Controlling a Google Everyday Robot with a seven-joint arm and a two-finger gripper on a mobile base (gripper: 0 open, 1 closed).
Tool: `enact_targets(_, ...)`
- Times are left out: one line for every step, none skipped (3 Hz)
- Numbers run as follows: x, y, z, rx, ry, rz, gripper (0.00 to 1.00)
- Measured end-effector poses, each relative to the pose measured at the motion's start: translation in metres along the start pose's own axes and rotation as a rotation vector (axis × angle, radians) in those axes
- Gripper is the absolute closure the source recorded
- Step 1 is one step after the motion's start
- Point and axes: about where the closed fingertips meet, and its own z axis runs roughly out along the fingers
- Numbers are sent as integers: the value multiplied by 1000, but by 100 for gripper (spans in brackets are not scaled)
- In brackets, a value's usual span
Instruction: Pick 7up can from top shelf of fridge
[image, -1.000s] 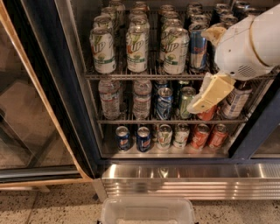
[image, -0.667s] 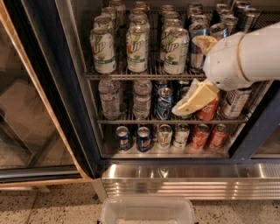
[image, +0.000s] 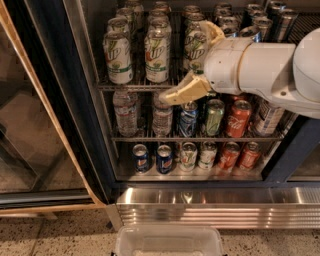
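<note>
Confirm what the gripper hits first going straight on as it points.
Probably the 7up can third from left on the top shelf, just ahead of the open gripper; depth is unclear.

Speckled stone floor (image: 55, 239) spans the near edge. A wood-edged glass pane (image: 35, 115) stands at left, dimly lit. A pale plastic bin (image: 169, 242) sits near centre. The gripper (image: 187, 62) is far, upper centre.
</note>
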Motion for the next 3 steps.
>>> enact_targets(-18, 4, 12, 5, -43, -8, 0)
enact_targets(-18, 4, 12, 5, -43, -8, 0)
enact_targets(-27, 14, 28, -41, -73, -17, 0)
